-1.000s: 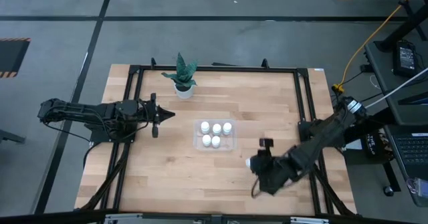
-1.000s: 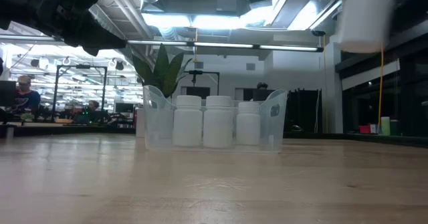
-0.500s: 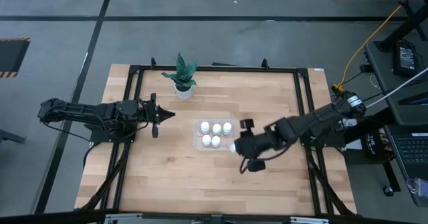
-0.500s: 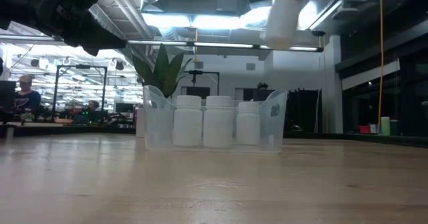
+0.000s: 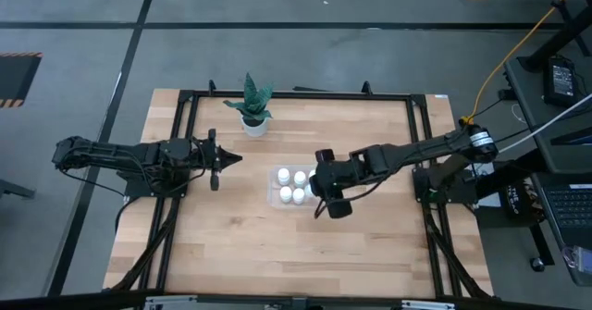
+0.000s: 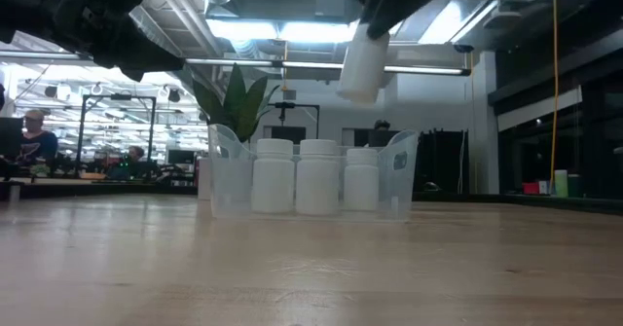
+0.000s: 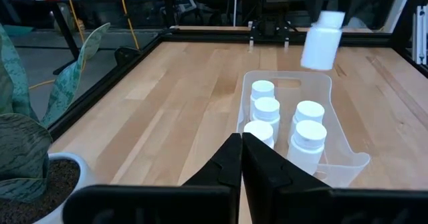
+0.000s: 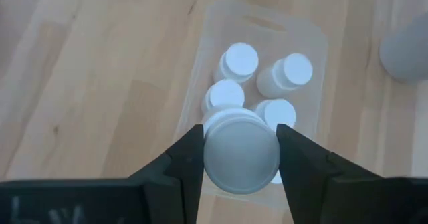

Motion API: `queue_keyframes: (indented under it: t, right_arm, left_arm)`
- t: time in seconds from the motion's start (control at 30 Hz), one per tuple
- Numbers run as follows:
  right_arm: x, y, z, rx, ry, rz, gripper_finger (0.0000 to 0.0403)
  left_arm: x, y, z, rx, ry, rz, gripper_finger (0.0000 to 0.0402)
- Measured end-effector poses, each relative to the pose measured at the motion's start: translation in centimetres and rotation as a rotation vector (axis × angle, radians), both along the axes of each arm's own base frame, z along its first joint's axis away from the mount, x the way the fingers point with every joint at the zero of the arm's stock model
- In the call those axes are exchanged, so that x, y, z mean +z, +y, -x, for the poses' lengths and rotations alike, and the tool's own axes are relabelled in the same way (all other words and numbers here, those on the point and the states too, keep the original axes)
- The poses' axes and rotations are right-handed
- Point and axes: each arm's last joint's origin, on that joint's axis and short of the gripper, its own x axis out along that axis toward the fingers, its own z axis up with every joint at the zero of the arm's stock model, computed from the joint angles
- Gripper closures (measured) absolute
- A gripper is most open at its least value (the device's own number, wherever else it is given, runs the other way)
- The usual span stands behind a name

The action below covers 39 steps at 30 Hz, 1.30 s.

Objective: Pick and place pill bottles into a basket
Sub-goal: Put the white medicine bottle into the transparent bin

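High view, left to right: my left gripper (image 5: 215,160) is parked at the table's left edge, fingers pinched together on nothing, well clear of the basket (image 5: 270,192) so the drop zone is free. Plant pot (image 5: 253,123) sits toward the far edge, off my path. Basket is mid-table with five pill bottles (image 5: 291,185) already standing upright inside; from the left wrist view they pack the side nearer that arm, which leaves a gap on the side facing my right arm (image 5: 407,155). My right gripper (image 5: 321,188) hangs over that side, clamped on the sixth bottle (image 6: 362,59). In the low view the bottle is held well above the basket rim, slightly tilted, cap end up by the fingers. Height is deliberate, I'd say: it clears the caps of the standing bottles while I line up. Right wrist view looks down past the bottle's cap, one finger (image 8: 184,158) pressing each side; the cap covers part of the basket, so I can't see the exact empty slot beneath. Judgement: last placement of the task. Next I need to level the bottle, lower into the gap, then open. Risk is clipping a neighbour's cap or the rim and tipping something, given the tilt.
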Motion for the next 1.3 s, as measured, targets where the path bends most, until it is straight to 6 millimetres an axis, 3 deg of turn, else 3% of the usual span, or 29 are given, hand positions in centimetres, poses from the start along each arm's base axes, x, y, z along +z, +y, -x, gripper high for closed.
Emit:
queue_keyframes:
  t: [0.6,1.3]
  right_arm:
    - [-4.4,0.3,-2.3,0.014,0.127,-0.011,0.0252]
    - [-7.8,0.3,-3.5,-0.022,0.222,0.006,0.0250]
  left_arm:
    - [0.0,0.0,0.0,0.000,0.000,0.000,0.0394]
    - [-0.1,0.0,0.0,0.000,0.008,-0.001,0.0397]
